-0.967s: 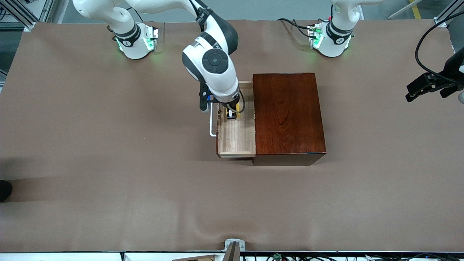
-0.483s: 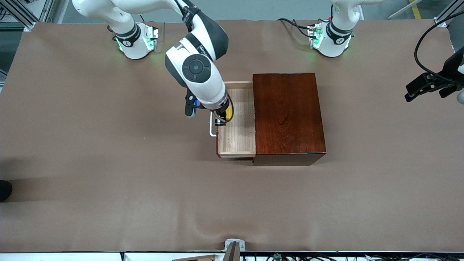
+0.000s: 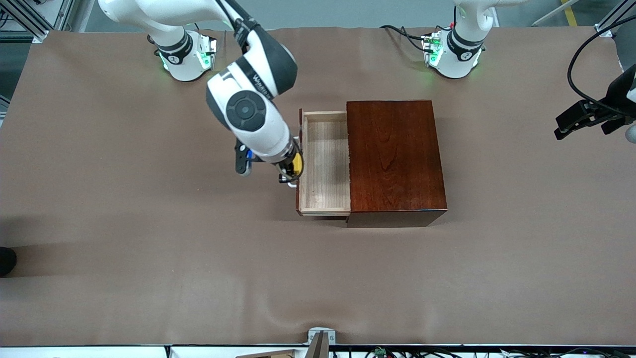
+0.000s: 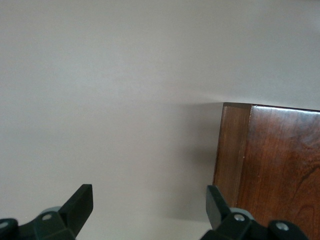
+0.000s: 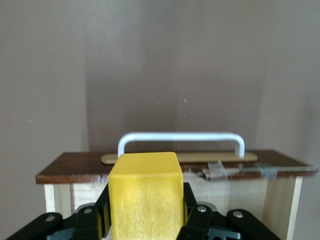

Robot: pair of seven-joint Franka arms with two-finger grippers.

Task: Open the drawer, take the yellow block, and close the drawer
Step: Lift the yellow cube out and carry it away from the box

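The drawer [image 3: 325,164] stands pulled out of the dark mahogany box [image 3: 395,159], and its light wood tray shows bare. My right gripper [image 3: 290,173] hangs over the drawer's front and white handle [image 5: 180,136], shut on the yellow block [image 3: 297,161]. In the right wrist view the yellow block [image 5: 145,197] fills the space between the black fingers [image 5: 197,220] of the right gripper [image 5: 145,215], above the drawer front [image 5: 75,170]. My left gripper [image 3: 566,128] waits over the table at the left arm's end. In its own view the left gripper [image 4: 148,200] is open, holding nothing, beside the box corner [image 4: 265,165].
Brown cloth covers the table [image 3: 149,238]. A metal bracket [image 3: 320,338] sits at the table's edge nearest the front camera. Cables [image 3: 402,32] lie by the left arm's base. A dark object [image 3: 6,261] pokes in at the right arm's end.
My right gripper has carried the yellow block up out of the tray and toward the right arm's end, now over the drawer's front and handle. The left arm has not moved.
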